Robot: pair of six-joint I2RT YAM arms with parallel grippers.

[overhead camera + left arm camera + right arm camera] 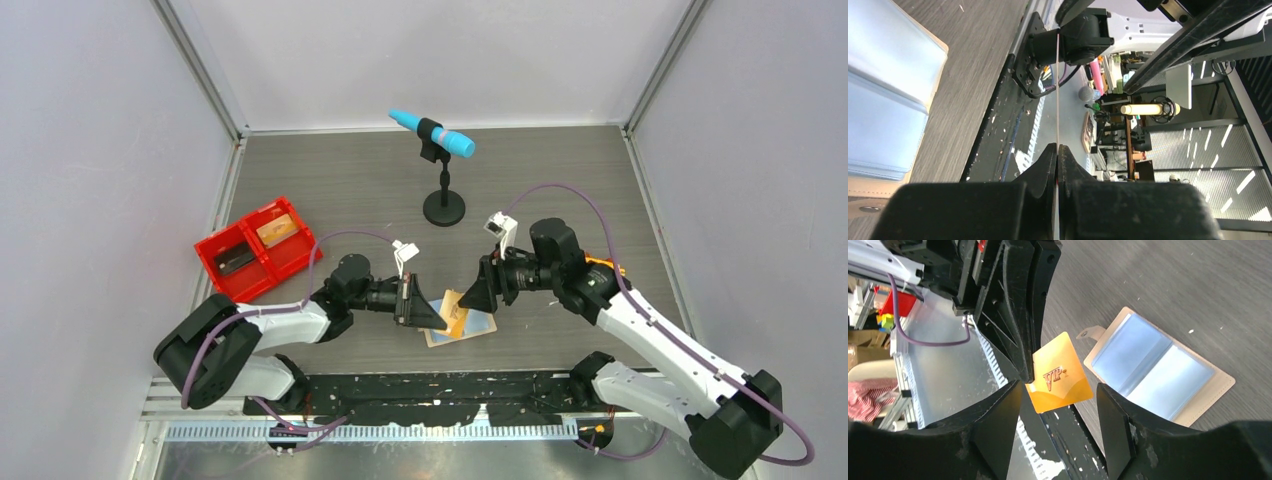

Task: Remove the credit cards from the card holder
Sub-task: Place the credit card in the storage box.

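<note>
- We see the left gripper clamped shut on an orange card, held in the air
- Right gripper gapes open, fingers either side of it
- Holder lies spread open on the table just beside

I see the card holder lying open on the tabletop at 6 o'clock, just ahead of the arm bases. My left claw sits at its 9 o'clock, pinching 1 credit card over its left edge. My right claw hangs at its 12 o'clock, with its fingers either side of that card and clear of it. The 2-compartment tray lies well apart at 10 o'clock, and the microphone stand stands behind at 12 o'clock.
</note>
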